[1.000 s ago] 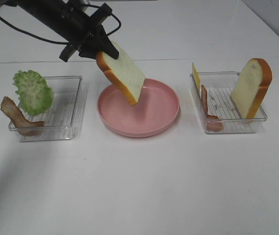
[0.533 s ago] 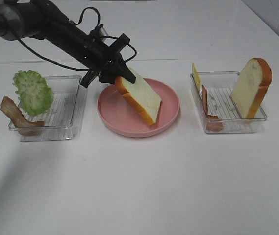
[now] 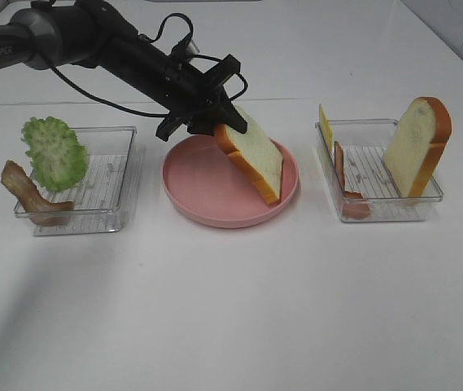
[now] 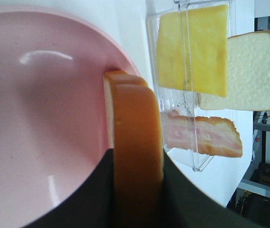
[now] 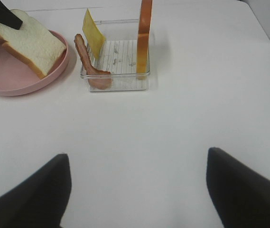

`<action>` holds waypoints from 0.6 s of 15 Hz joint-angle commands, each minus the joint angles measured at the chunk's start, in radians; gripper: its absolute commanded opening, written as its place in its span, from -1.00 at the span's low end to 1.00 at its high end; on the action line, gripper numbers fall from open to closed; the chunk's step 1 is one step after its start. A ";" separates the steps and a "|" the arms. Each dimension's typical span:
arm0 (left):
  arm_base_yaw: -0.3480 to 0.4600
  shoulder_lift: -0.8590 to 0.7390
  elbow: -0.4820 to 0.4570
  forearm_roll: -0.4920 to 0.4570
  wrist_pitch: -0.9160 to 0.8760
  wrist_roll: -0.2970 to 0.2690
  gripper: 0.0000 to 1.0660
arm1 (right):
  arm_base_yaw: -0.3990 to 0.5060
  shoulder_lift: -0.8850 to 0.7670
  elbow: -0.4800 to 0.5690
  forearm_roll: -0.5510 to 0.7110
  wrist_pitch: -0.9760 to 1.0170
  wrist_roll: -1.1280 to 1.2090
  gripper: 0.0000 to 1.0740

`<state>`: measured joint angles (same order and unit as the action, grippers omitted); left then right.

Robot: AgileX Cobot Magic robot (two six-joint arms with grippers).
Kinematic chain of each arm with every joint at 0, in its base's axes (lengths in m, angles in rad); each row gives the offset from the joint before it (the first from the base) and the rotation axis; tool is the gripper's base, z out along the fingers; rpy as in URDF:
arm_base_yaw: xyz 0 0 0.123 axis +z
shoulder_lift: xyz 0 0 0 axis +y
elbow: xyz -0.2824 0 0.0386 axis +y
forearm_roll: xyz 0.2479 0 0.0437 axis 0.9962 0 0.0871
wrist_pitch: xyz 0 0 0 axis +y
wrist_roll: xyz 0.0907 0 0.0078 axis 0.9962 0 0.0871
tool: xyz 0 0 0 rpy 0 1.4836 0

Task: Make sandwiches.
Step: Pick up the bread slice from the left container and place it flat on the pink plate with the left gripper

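— Where is the bread slice (image 3: pixel 255 159)?
— Tilted over the pink plate (image 3: pixel 194 195), clamped by its crust in the left jaws; its lower corner may touch the plate, hard to tell
— And the right jaws?
— Spread wide, holding nothing, above the bench (image 5: pixel 172 118)

bread slice (image 3: pixel 257 159) over plate (image 3: pixel 205 213), flanking trays (image 3: pixel 76 221), table (image 3: pixel 231 318) open

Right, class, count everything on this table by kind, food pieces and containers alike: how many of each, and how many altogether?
Bread slices: 2
Bacon strips: 2
Lettuce leaf: 1
Cheese square: 1
Pink plate: 1
Clear trays: 2
Total: 9
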<state>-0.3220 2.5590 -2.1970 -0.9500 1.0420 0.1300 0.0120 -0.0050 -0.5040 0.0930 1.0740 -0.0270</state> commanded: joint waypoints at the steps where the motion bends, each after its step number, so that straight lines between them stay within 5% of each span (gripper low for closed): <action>1: -0.018 0.004 -0.005 -0.001 -0.003 0.003 -0.89 | -0.006 -0.017 0.003 -0.001 -0.014 -0.003 0.39; 6: -0.018 -0.006 -0.005 0.023 -0.003 0.000 0.03 | -0.006 -0.017 0.003 -0.001 -0.014 -0.003 0.39; 9: -0.019 -0.025 -0.037 0.162 0.054 -0.015 0.22 | -0.006 -0.017 0.003 -0.001 -0.014 -0.003 0.39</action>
<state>-0.3350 2.5480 -2.2190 -0.8180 1.0740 0.1270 0.0120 -0.0050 -0.5040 0.0930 1.0740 -0.0270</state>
